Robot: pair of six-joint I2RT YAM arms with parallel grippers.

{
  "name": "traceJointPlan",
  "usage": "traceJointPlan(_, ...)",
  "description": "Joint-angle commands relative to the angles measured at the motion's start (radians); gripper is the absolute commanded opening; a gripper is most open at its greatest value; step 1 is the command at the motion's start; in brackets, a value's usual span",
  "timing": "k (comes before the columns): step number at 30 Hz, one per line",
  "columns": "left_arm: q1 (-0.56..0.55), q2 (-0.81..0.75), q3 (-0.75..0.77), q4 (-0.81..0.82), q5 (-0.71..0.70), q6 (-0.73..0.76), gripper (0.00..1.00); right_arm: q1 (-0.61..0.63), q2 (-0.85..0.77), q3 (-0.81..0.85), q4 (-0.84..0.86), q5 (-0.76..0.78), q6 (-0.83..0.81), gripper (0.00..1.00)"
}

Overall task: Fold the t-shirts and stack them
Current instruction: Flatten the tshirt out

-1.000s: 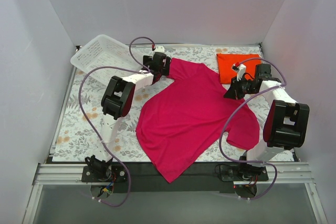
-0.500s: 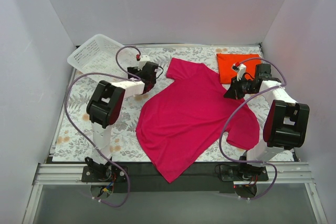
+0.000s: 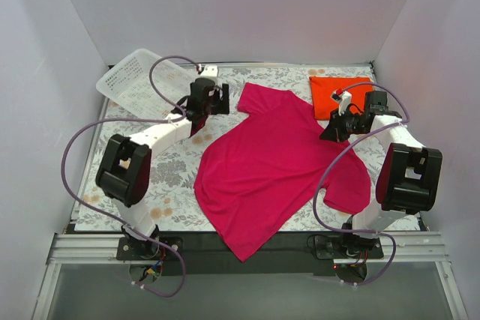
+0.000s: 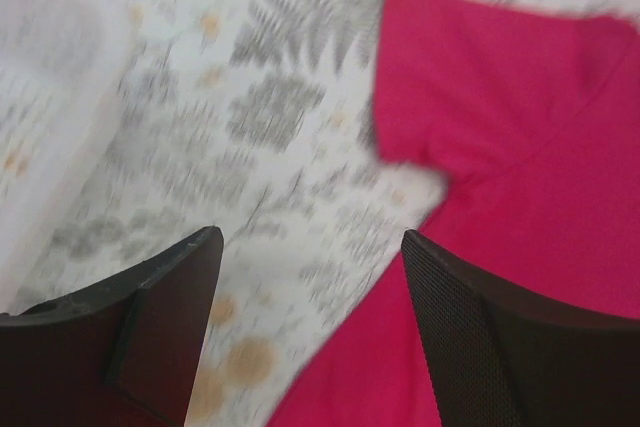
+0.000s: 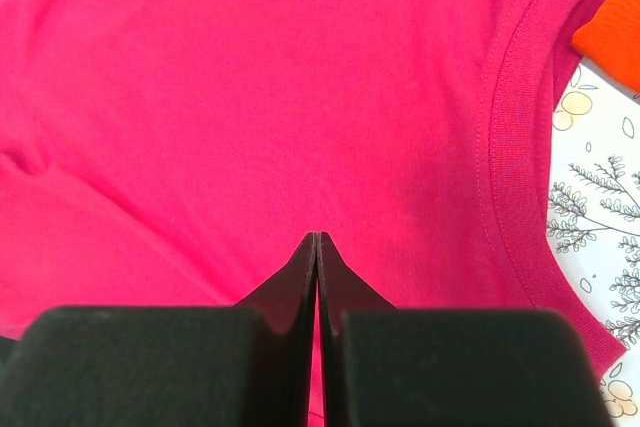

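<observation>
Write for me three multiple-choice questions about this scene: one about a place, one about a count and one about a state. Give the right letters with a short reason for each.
1. Where on the flower-patterned table does the folded orange-red cotton t-shirt lie?
A. At the far right
B. At the near left edge
C. In the middle

2. How many t-shirts are in view?
A. One
B. Two
C. Four

3. In what state is the left gripper?
A. Open, holding nothing
B. Shut on a sleeve
C. Shut on a cable

Answers:
1 A: the top view shows it at the far right, beside the spread magenta-pink cotton t-shirt.
2 B: only these two shirts appear.
3 A: the left wrist view shows its jaws apart, with the table and part of the magenta-pink t-shirt between them.
</observation>
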Motion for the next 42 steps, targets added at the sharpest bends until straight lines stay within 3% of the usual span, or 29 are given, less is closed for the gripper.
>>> traceJointPlan(1,-0.003,0.109,0.211,0.031,0.103,0.018,0.67,0.007,-0.032,0.000,0.011,-0.010,-0.009,0.05)
traceJointPlan(5,-0.028,0.356,0.473,-0.023,-0.087,0.062,0.68,0.007,-0.037,-0.006,0.011,-0.010,-0.009,0.05)
traceJointPlan(10,-0.030,0.565,0.745,-0.005,-0.219,0.209,0.74,0.007,-0.026,-0.005,0.011,-0.021,-0.007,0.05)
traceJointPlan(16,-0.019,0.722,0.880,0.153,-0.366,0.347,0.86,0.009,-0.027,-0.014,0.009,-0.024,-0.006,0.05)
traceJointPlan(23,0.024,0.725,0.820,0.267,-0.369,0.472,0.91,0.007,-0.032,-0.017,0.006,-0.029,-0.009,0.04)
traceJointPlan(33,0.032,0.693,0.710,0.287,-0.461,0.598,0.93,0.003,-0.043,-0.016,0.006,-0.032,-0.007,0.04)
traceJointPlan(42,0.030,0.489,0.437,0.276,-0.530,0.514,0.94,0.000,-0.055,-0.017,0.003,-0.036,-0.013,0.04)
